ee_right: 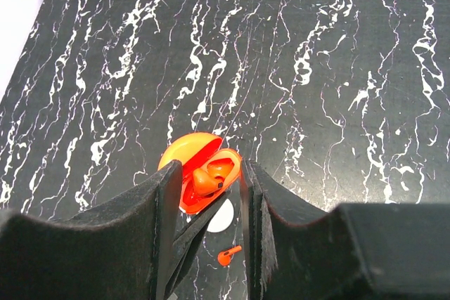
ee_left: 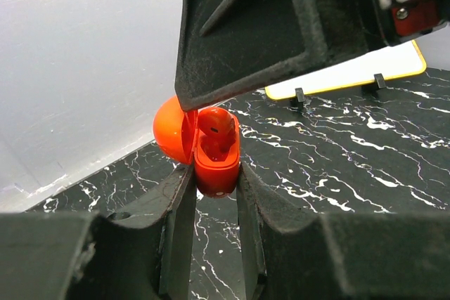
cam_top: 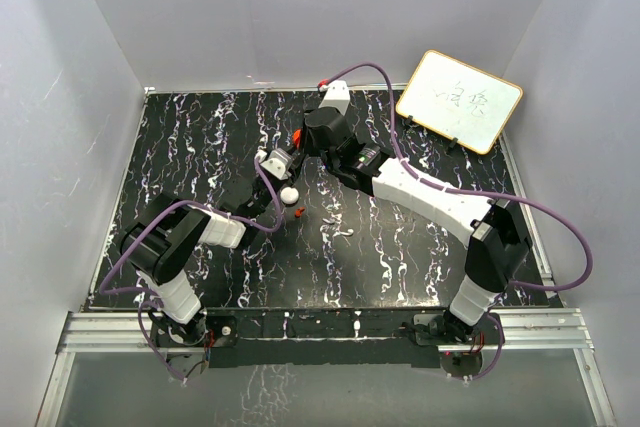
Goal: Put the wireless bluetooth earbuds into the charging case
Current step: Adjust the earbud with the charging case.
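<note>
The left gripper (ee_left: 216, 182) is clenched on the one charging case (ee_left: 219, 170), which is open and held above the table (ee_right: 337, 89), with one earbud (ee_left: 214, 130) seated inside. The right gripper (ee_right: 211, 170) straddles the case; whether it grips anything, I cannot tell. Beneath lie one white disc (ee_right: 223, 217) and the second earbud (ee_right: 228, 253).

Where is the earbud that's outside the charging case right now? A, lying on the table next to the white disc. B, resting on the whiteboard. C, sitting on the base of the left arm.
A: the right wrist view shows the loose earbud lying on the table beside the white disc, below the open charging case.
</note>
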Action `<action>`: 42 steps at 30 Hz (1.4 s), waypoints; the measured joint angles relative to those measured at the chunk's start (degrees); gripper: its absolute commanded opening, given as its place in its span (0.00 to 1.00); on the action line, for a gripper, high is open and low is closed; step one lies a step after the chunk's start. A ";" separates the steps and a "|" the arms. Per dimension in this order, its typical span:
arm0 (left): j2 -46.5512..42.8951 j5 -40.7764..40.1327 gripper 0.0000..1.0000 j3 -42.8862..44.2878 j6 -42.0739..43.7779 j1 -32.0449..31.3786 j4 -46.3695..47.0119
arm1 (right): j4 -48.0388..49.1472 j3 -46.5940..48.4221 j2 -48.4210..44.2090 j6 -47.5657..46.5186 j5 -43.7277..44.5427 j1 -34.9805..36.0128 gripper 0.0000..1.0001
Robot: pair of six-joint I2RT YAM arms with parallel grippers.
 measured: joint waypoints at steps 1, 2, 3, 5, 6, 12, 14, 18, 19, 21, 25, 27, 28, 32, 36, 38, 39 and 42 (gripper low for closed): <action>0.00 -0.02 0.00 0.00 0.00 0.02 -0.04 | 0.00 -0.04 0.00 0.02 -0.02 0.00 0.37; 0.00 -0.02 0.00 0.00 0.02 0.02 -0.09 | -0.02 -0.04 0.00 0.04 -0.04 0.00 0.37; 0.00 -0.02 0.00 0.00 0.02 0.00 -0.11 | -0.02 -0.07 0.00 0.15 -0.13 0.00 0.37; 0.00 -0.02 0.00 0.00 0.02 0.00 -0.17 | -0.02 -0.13 -0.02 0.26 -0.24 0.00 0.37; 0.00 -0.02 0.00 0.00 0.02 0.00 -0.20 | 0.04 -0.31 -0.09 0.42 -0.24 0.00 0.37; 0.00 0.02 0.00 0.00 0.22 -0.02 0.26 | -0.79 -2.05 -0.46 0.92 -0.81 0.00 0.37; 0.00 0.02 0.00 0.00 0.22 -0.02 0.37 | -0.83 -2.38 -0.63 0.98 -0.85 0.00 0.37; 0.00 0.17 0.00 0.00 0.24 -0.02 0.37 | -0.79 -2.75 -0.87 1.01 -0.87 0.00 0.37; 0.00 0.20 0.00 0.00 0.24 -0.02 0.39 | -0.79 -2.75 -0.90 1.03 -0.87 0.00 0.37; 0.00 0.22 0.00 0.00 0.22 -0.02 0.39 | -0.81 -2.75 -0.90 1.03 -0.85 0.00 0.37; 0.00 0.24 0.00 0.00 0.22 -0.02 0.42 | -0.81 -2.75 -0.90 1.03 -0.81 0.00 0.37; 0.00 0.28 0.00 0.00 0.22 -0.02 0.42 | -0.83 -2.73 -0.90 1.03 -0.70 0.00 0.37; 0.00 0.37 0.00 0.00 0.22 -0.02 0.42 | -0.83 -2.73 -0.90 1.03 -0.59 0.00 0.37; 0.00 0.50 0.00 -0.02 0.24 -0.02 0.46 | -1.18 -2.51 -0.90 1.09 -0.11 0.00 0.37; -0.24 0.66 0.00 -0.24 0.22 -0.17 0.61 | -2.23 -1.49 -0.83 1.27 0.48 -0.09 0.37; -0.39 0.66 0.00 -0.33 0.24 -0.20 0.70 | -2.49 -0.85 -0.79 1.29 0.59 -0.26 0.37; -0.48 0.63 0.00 -0.35 0.24 -0.20 0.74 | -2.64 -0.55 -0.76 1.33 0.57 -0.42 0.37; -0.55 0.66 0.00 -0.35 0.26 -0.20 0.68 | -3.21 -0.33 -0.74 1.73 0.42 -0.70 0.37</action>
